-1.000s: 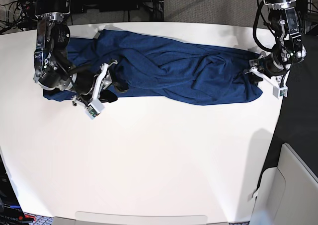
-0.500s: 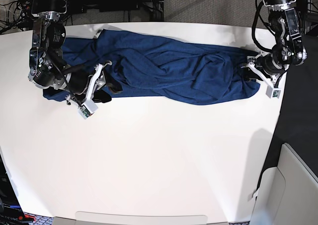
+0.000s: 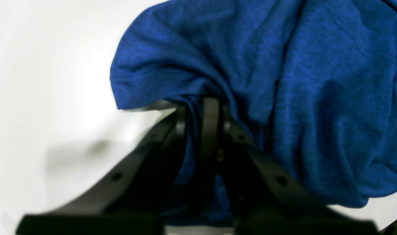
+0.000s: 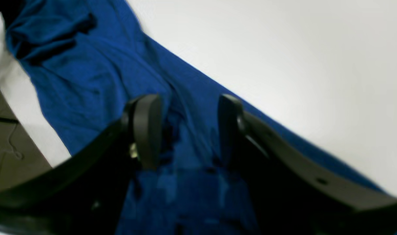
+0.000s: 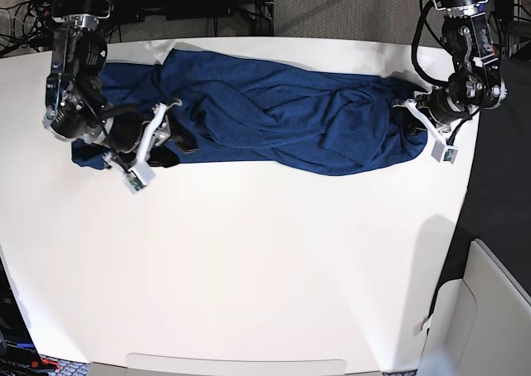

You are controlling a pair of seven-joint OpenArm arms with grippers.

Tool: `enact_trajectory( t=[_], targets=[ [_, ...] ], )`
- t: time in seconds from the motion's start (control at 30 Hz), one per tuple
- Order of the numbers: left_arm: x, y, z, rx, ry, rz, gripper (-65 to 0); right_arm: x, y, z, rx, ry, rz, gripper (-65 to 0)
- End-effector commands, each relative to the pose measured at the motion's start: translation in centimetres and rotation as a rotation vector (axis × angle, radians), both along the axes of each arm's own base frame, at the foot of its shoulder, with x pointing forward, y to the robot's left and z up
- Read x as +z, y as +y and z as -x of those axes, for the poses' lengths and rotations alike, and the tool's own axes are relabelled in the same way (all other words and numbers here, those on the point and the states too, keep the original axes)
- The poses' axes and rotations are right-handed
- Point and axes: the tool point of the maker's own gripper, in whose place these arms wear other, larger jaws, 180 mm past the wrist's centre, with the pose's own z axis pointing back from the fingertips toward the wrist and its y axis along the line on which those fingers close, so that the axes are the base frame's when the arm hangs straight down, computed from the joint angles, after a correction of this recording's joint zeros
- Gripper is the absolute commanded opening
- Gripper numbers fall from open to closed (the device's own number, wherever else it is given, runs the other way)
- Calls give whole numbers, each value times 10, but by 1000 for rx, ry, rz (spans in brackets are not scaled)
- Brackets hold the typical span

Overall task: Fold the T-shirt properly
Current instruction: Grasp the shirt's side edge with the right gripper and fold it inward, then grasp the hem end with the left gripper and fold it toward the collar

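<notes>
The dark blue T-shirt lies crumpled in a long band across the far part of the white table. At the band's right end in the base view, my left gripper is shut on a bunch of fabric. The left wrist view shows that cloth pinched between the gripper's close-set fingers. Over the shirt's left end my right gripper stands open. In the right wrist view its fingers straddle flat fabric without gripping it.
The table's right edge lies just beyond my left gripper, with dark floor past it. A white box stands at the lower right, off the table. Cables and dark equipment run behind the far edge.
My left gripper has closed on the shirt's right end and drawn it slightly inward. My right gripper has slid left along the shirt, still open.
</notes>
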Motion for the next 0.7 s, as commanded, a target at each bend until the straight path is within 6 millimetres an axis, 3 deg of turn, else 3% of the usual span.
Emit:
enact_trajectory(
  t=[0.0, 0.13, 0.27, 0.37, 0.53, 0.67],
  targets=[
    [-2, 9, 8, -10, 46, -41, -649, 17, -5, -7, -9, -58, -15, -371],
    [7, 36, 7, 66, 23, -58, -649, 16, -29, -6, -80, -58, -3, -371],
    [31, 40, -2, 62, -51, -93, -649, 15, -50, -3, -125, -54, 21, -371],
    [55, 29, -9, 21, -116, -124, -649, 14, -66, 0, -159, -49, 42, -371],
    [83, -7, -11, -24, -196, -114, -649, 15, -82, 3, -206, -50, 51, -371],
    [92, -44, -10, -71, -216, -73, -649, 15, -84, 3, -211, -49, 52, -371]
  ],
)
